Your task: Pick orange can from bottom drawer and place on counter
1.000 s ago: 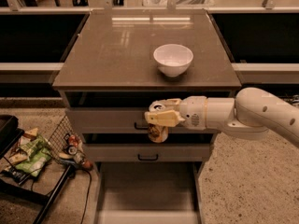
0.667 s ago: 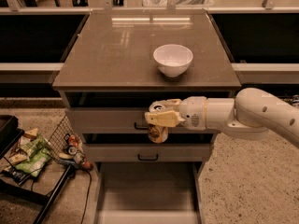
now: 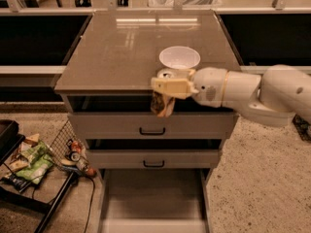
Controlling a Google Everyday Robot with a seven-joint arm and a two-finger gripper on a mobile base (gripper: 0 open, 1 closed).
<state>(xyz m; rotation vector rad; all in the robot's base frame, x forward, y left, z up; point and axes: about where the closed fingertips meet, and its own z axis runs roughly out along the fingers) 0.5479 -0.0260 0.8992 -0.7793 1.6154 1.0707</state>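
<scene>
Orange can (image 3: 163, 106) sits clamped in the jaws of the gripper (image 3: 163, 87), in the air in front of the cabinet and clear of the bottom drawer (image 3: 153, 203), which lies pulled out on the floor side well below the jaws. The white arm (image 3: 272, 93) comes in from the right of the view, its thick forearm lying roughly level across the cabinet front, with the rounded wrist just right of the jaws. The cream fingers (image 3: 171, 87) point to the left and cross the upper part of the can at about the height of the front edge of the counter (image 3: 112, 57).

The orange can looks brownish orange with pale markings on its side. Its body hangs below the jaws, in front of the dark gap under the counter top, slightly tilted. A silvery round top shows just above the fingers, at the counter's front lip.

A white bowl (image 3: 180, 57) stands on the counter just behind the jaws, close to the can's top. Below the jaws are two grey upper drawers, each with a black handle (image 3: 152, 131). Far to the lower left of the jaws, floor litter (image 3: 31, 159) lies around a wire rack (image 3: 60, 144)
</scene>
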